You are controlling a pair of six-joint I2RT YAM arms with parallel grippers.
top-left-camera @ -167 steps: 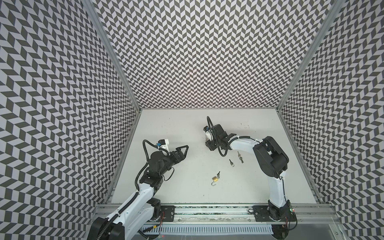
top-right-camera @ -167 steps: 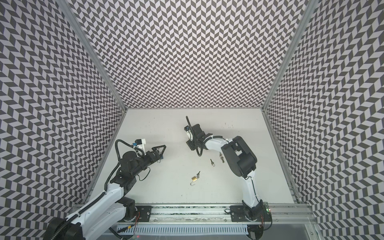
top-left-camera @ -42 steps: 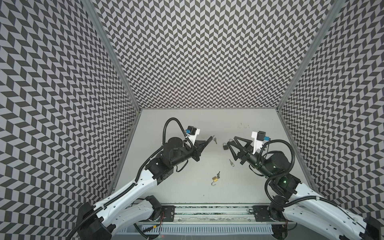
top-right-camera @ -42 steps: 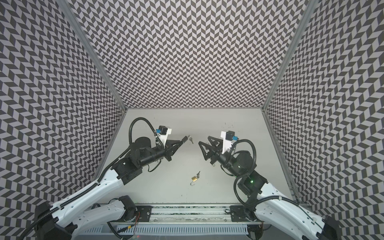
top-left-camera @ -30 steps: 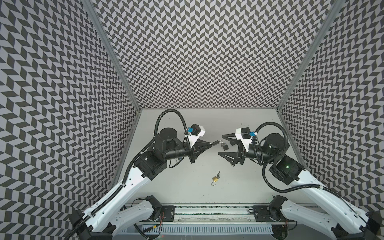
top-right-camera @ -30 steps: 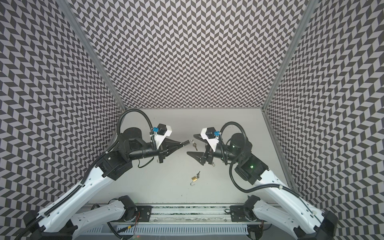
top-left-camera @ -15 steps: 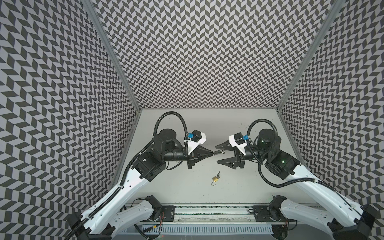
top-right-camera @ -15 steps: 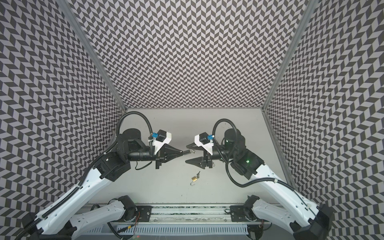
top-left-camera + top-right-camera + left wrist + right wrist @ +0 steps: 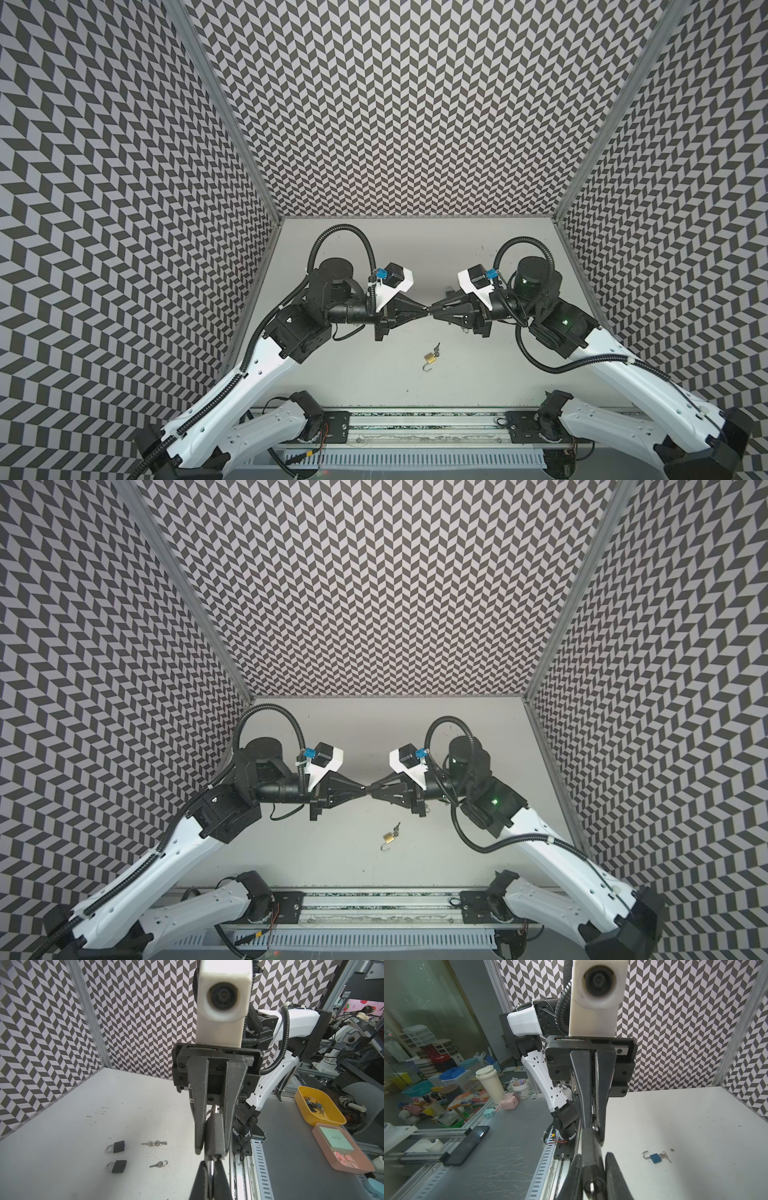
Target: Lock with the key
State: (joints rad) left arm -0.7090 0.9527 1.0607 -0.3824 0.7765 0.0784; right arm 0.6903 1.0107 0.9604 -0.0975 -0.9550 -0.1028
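Left arm (image 9: 257, 365): I rise from the front left corner of the table (image 9: 374, 386), elbow bent, forearm level, wrist pointing across to the right.
Right arm (image 9: 615, 365): I mirror it from the front right corner, forearm level, wrist pointing left.
Meeting point: my two pincers stand tip to tip in the air over the table's middle.
Left pincer (image 9: 424, 309): pressed together, pinching the padlock's shackle, a thin bright sliver at my fingertips.
Right pincer (image 9: 434, 311): closed in on the padlock (image 9: 216, 1136), a finger against each side of its body, shackle away from my palm.
Key and padlock: only the padlock spans the tips; whether the key sits in the keyhole I cannot tell.
Brass lock (image 9: 431, 357): lies on the table below my pincers, toward the front edge, shackle open.
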